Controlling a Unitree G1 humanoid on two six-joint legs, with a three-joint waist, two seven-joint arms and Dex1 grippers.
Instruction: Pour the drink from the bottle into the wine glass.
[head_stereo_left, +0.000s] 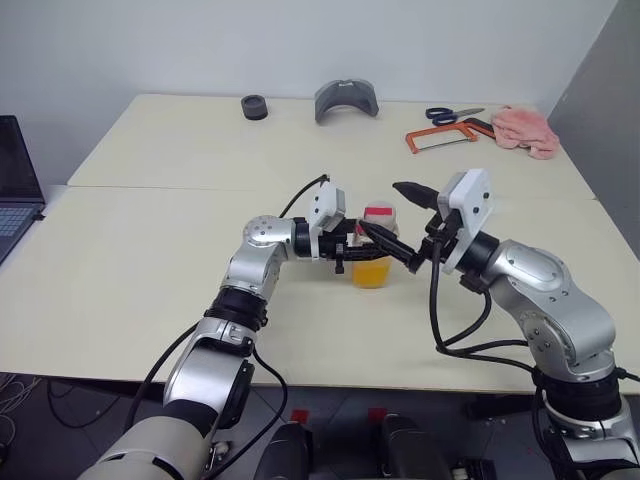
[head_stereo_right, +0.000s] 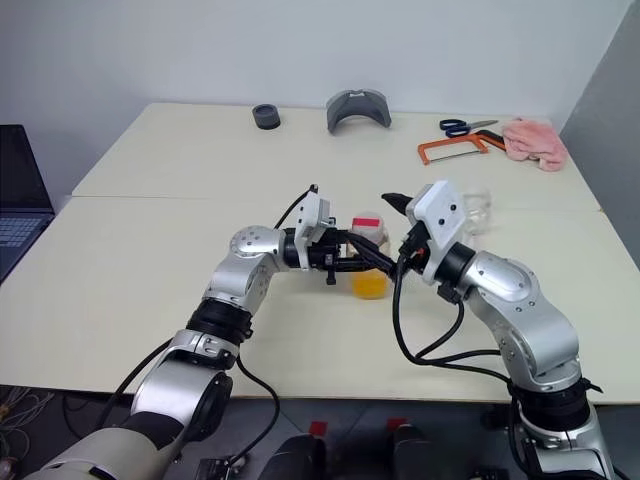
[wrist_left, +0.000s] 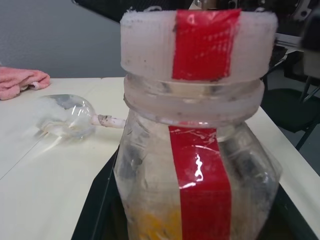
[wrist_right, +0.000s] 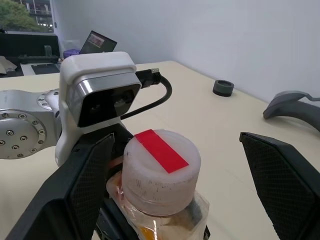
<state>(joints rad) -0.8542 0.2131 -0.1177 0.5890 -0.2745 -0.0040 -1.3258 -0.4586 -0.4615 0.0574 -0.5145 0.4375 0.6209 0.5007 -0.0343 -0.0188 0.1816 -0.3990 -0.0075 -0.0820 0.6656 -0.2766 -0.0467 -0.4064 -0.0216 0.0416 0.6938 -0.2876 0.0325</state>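
**Cap still on; right gripper lining up on it**

Laptop (head_stereo_left: 15, 190) at the far left edge, off the work area. Table (head_stereo_left: 150, 270) pale, two tops butted together.

Left gripper (head_stereo_left: 372, 250) reaches in level from the left and is clamped tight on the bottle (head_stereo_left: 374, 262), fingers below the cap. Bottle is held upright above the middle of the table. The drink (head_stereo_left: 371, 273) sits as an orange layer in about the lower half. Cap (wrist_right: 161, 170) is whitish with a red tape strip over it, and is screwed on.

Right gripper (wrist_right: 180, 192), jaws spread wide, holds nothing. In the right wrist view one finger stands on each side of the cap with clear air on both sides; no contact yet.

The wine glass (wrist_left: 67, 116) lies on its side beyond the bottle, toward the table's right half, stem pointing back toward the bottle. Not upright, so not ready to receive a pour.

Far edge, left to right: small dark ring (head_stereo_left: 255, 106), grey curved piece (head_stereo_left: 347, 99), blue-handled scissors (head_stereo_left: 450, 115), orange hacksaw (head_stereo_left: 440, 137), pink cloth (head_stereo_left: 527, 130).

Judgement: the step in hand is uncapping. To do it well, centre the cap between the fingers, close on its ribbed side wall rather than the shoulder, twist about the bottle's own axis, and keep the left grip firm so the body does not spin. The glass likely needs standing up before pouring.
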